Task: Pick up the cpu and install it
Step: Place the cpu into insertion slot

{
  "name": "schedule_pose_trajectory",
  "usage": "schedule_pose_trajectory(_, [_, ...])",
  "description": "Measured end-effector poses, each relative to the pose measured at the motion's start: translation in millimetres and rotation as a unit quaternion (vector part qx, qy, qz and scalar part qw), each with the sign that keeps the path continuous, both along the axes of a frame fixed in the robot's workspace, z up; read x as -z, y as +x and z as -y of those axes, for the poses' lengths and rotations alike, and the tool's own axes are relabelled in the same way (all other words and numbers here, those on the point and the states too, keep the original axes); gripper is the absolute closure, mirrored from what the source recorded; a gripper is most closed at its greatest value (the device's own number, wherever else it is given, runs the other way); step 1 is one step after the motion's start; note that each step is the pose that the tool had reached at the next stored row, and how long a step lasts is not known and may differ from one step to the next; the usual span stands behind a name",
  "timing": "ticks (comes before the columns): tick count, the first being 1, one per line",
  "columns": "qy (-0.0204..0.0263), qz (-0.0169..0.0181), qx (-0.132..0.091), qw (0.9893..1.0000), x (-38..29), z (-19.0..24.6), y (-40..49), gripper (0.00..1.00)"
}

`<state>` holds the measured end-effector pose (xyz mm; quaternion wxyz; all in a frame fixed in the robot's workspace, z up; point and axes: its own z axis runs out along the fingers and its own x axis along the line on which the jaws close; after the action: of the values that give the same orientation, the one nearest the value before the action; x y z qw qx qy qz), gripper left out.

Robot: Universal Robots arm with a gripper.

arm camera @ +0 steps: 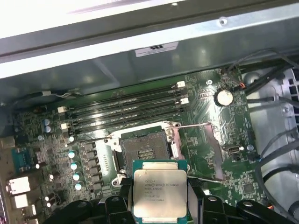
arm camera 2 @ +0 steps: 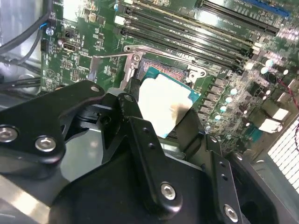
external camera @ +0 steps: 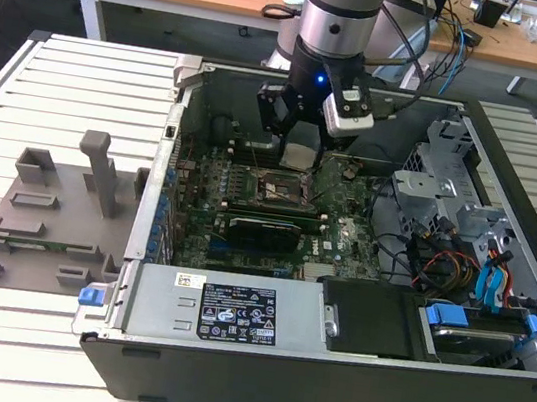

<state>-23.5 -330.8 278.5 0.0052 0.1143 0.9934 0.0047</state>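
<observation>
The cpu (arm camera: 160,193) was held lid up, clamped by two opposite edges between the fingers (arm camera 2: 189,131) of the gripper (arm camera: 160,201). It was hung above the motherboard (arm camera: 243,135) and apart from it. It was judged light, thin and stiff, with a smooth metal lid that could slip. The thin rim was judged the proper place for a hold, since the underside contacts would be easily damaged. Just beyond it the open socket (arm camera: 145,150) was seen empty, its metal load plate (arm camera: 212,140) swung up. Farther off lay the memory slots (arm camera: 126,106), then the wall of the computer case (external camera: 232,312). The case was laid on the slatted desk (external camera: 66,70), with a grey tray (external camera: 43,218) beside it toward the desk's edge at the exterior view's left.
</observation>
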Motion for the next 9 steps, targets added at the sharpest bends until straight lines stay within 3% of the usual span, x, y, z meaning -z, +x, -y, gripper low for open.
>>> schedule_pose_trajectory(4, [0.0000,0.0000,0.026,0.9997,0.1,0.0,0.0,0.45])
schedule_pose_trajectory(9, [-0.0002,0.0000,0.066,0.9978,0.3,0.0,0.0,0.45])
